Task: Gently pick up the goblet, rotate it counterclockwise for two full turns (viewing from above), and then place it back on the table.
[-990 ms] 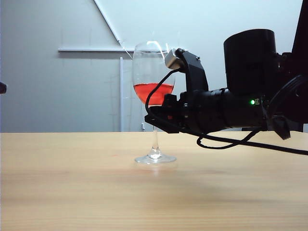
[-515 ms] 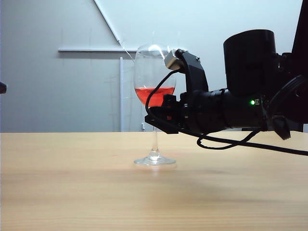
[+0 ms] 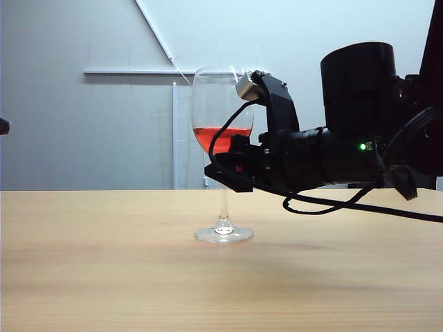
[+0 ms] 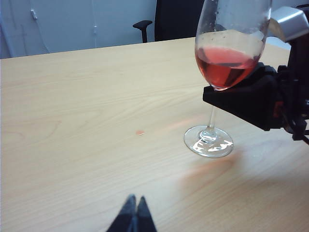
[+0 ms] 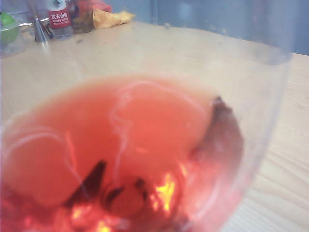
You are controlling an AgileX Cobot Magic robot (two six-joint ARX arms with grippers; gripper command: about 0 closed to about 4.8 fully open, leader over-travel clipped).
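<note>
Now the tall clear goblet (image 3: pixel 222 149) with red liquid stands upright, foot flat on the pale wood-grain table (image 3: pixel 104 277). Right gripper (image 3: pixel 232 166) sits at the bowl's base, grip unclear; it should release slowly and back off level. Left gripper (image 4: pixel 135 215) rests closed, well apart.

Only one label in sight: a red label with white characters on a bottle (image 5: pixel 60 18) at the far edge of the table (image 5: pixel 193 53), right wrist view. Characters read 农夫山泉. No other text, numbers or signs legible anywhere.
</note>
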